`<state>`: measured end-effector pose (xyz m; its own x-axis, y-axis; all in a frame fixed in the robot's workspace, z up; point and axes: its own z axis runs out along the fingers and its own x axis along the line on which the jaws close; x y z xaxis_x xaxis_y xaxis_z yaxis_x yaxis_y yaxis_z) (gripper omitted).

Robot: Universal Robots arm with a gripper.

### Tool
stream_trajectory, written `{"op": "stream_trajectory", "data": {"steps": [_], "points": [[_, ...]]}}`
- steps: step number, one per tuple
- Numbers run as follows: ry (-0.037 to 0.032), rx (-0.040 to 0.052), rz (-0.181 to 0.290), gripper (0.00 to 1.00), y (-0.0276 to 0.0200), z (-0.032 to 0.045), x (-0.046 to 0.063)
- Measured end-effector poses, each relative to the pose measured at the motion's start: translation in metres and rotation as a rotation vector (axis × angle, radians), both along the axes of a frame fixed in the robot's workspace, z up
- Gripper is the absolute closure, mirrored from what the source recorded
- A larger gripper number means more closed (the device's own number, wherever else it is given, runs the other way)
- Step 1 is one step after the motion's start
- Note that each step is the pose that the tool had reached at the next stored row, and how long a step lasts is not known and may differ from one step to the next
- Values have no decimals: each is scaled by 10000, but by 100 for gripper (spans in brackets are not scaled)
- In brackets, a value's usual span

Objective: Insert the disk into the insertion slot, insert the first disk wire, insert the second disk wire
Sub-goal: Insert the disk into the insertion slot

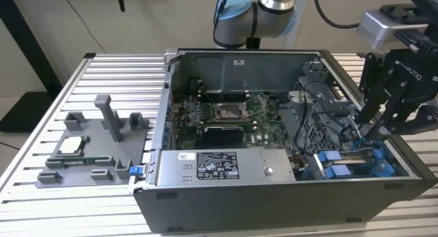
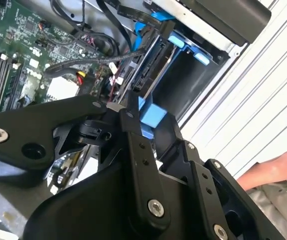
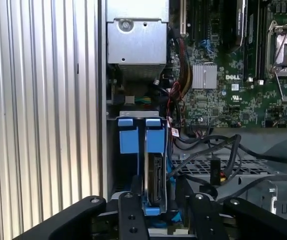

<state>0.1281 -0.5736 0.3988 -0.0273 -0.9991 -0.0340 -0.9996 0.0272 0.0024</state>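
Note:
The disk point(image 3: 156, 175) stands on edge in its blue carrier inside the insertion slot point(image 3: 112, 165), at the case's front corner on the exterior view's right point(image 1: 356, 160). Its connector end faces the first wrist view. My black gripper point(image 3: 158, 202) reaches down over that end and is open, with one finger point(image 3: 133, 212) on each side of the carrier. In the second wrist view a blue carrier tab point(image 2: 151, 117) sits between the fingers point(image 2: 131, 117). Black and blue cables point(image 3: 208, 145) lie loose beside the bay; I cannot tell which are the disk wires.
The open computer case point(image 1: 274, 196) rests on a slatted metal table point(image 1: 102, 83). Inside are the motherboard point(image 1: 219, 114) and the labelled silver power supply point(image 1: 219, 168). A grey fixture with parts point(image 1: 89, 150) lies on the exterior view's left. A person's hand point(image 2: 271, 170) is near the case.

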Motion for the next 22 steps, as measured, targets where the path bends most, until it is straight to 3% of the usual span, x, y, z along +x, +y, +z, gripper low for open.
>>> {"op": "stream_trajectory", "data": {"steps": [5, 9, 14, 19, 22], "points": [[0, 27, -4, 0, 43, 9, -41], [0, 142, -2, 0, 124, 9, -47], [1, 495, -3, 0, 195, 10, -52], [0, 1016, 6, 0, 202, -3, -53], [0, 1215, 9, 0, 203, -21, -53]]}}
